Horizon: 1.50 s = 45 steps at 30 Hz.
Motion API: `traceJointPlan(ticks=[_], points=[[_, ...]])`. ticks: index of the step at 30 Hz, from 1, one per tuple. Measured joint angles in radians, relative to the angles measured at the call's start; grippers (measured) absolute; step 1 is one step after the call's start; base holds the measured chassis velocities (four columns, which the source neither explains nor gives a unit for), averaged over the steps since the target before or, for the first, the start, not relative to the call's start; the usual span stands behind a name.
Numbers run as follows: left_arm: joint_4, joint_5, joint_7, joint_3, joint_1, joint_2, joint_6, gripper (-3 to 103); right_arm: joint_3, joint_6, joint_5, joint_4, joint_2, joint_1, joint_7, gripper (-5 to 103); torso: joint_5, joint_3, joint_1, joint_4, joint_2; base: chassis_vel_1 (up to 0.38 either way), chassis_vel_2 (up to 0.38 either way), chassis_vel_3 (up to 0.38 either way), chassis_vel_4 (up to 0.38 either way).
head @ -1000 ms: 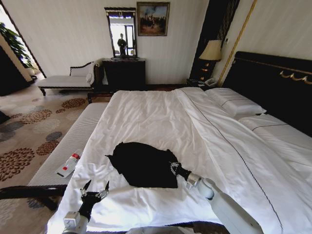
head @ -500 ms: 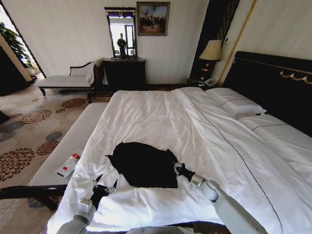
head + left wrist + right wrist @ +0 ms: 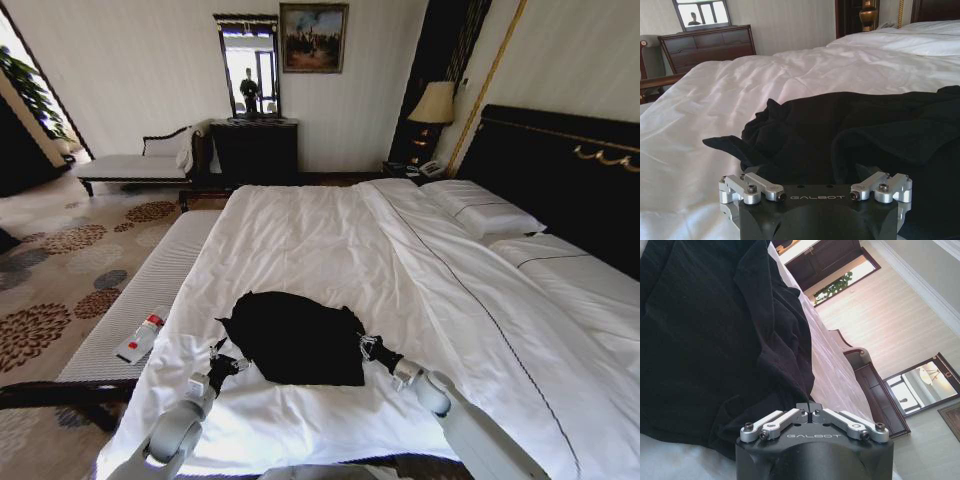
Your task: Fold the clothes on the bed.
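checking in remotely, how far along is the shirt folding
Early. Done: little; the black T-shirt lies bunched and unfolded on the bed. In hand: the right gripper is shut at the shirt's right edge, and the left gripper, fingers spread, is at its left edge. Left: all the folding.

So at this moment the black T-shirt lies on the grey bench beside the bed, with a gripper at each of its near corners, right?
Not quite. The head view shows the black T-shirt lying on the bed's white sheet, not the grey bench. The left gripper and right gripper are indeed at its near corners.
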<state>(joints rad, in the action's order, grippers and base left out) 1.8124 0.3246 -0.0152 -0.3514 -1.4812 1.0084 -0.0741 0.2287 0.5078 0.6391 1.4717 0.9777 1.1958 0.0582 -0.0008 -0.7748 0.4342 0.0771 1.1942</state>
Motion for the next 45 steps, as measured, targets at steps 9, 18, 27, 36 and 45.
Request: traceJointPlan(ticks=[9, 18, 27, 36, 45], points=[[-0.037, -0.016, 0.001, 0.044, 0.033, 0.026, 0.002, 99, 0.000, -0.002, 0.001, -0.001, 0.005, -0.002, 0.000, 0, 0.0001, 0.000, 0.000, -0.0001, 0.000, 0.000, 0.000, 0.000, 0.000], [-0.069, -0.029, 0.007, 0.074, 0.065, 0.036, 0.005, 99, 0.000, -0.003, 0.001, -0.001, 0.007, -0.006, 0.001, 0, 0.0001, 0.000, 0.000, -0.0002, 0.000, 0.000, 0.000, 0.000, 0.000], [-0.100, -0.046, 0.015, 0.101, 0.111, 0.039, 0.015, 82, 0.007, -0.005, 0.002, 0.006, 0.008, 0.006, 0.002, 0, 0.0001, 0.000, 0.000, -0.0001, 0.000, 0.000, 0.000, 0.000, 0.000], [-0.106, -0.026, 0.015, 0.124, 0.128, 0.039, 0.016, 49, 0.007, -0.005, 0.003, 0.006, 0.011, 0.003, 0.003, 0, 0.0001, 0.000, 0.000, -0.0001, 0.000, 0.000, 0.000, 0.000, 0.000], [-0.102, -0.025, 0.010, 0.129, 0.129, 0.031, 0.017, 16, 0.007, -0.004, 0.004, 0.004, 0.015, 0.007, 0.003, 0, -0.0001, 0.000, 0.000, -0.0001, 0.000, 0.000, 0.000, 0.000, 0.000]])
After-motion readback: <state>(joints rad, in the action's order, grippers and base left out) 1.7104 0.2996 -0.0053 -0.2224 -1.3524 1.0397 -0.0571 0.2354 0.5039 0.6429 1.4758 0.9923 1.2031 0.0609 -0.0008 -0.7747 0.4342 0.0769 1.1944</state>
